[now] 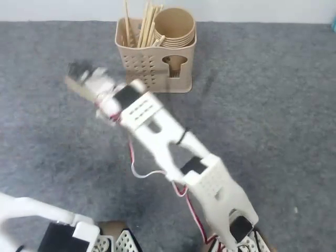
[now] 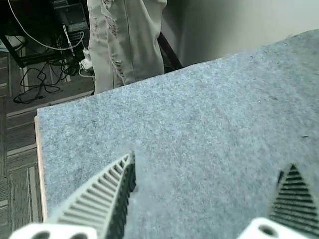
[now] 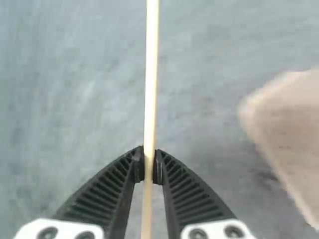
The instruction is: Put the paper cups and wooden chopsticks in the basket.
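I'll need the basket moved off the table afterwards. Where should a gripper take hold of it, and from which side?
Take the basket by its front wall, at the rim above the keyhole cutout, coming straight down. It stands upright and the wall looks thin enough to pinch. The paper cups sit close behind, so the inner finger likely has little room.

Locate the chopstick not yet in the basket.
The chopstick is clamped in the right tool, as the right wrist view shows; in the high view that tool is over the mat, left of the basket.
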Controlling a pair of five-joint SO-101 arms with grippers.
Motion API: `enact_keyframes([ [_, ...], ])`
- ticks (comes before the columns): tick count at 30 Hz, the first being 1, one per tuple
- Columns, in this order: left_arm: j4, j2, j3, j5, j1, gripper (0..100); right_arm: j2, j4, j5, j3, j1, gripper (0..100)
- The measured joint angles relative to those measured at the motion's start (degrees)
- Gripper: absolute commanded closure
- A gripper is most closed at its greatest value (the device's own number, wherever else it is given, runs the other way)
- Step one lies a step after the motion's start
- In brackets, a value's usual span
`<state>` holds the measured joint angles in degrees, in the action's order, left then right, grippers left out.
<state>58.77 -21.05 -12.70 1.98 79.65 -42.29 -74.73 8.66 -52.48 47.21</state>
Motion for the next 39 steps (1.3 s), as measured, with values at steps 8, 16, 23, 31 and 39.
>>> enact_keyframes([
  [8,0.00,0.00,-4.48,0.00,-2.20,58,11.16,0.00,-10.81,-7.21,-6.95,99.1],
  [16,-0.09,0.00,-11.69,0.00,-6.51,58,17.67,3.78,-24.18,-13.63,-15.91,99.1],
  [23,-1.76,0.00,-19.08,0.00,-10.55,58,17.67,14.33,-31.56,-14.15,-19.69,99.1],
  [31,-8.35,0.00,-29.36,-1.23,-13.63,58,12.40,27.08,-31.74,-14.95,-19.60,99.1],
  [39,-8.97,0.00,-36.31,-3.43,-20.66,58,-0.26,40.70,-31.74,-14.95,-19.69,99.1],
])
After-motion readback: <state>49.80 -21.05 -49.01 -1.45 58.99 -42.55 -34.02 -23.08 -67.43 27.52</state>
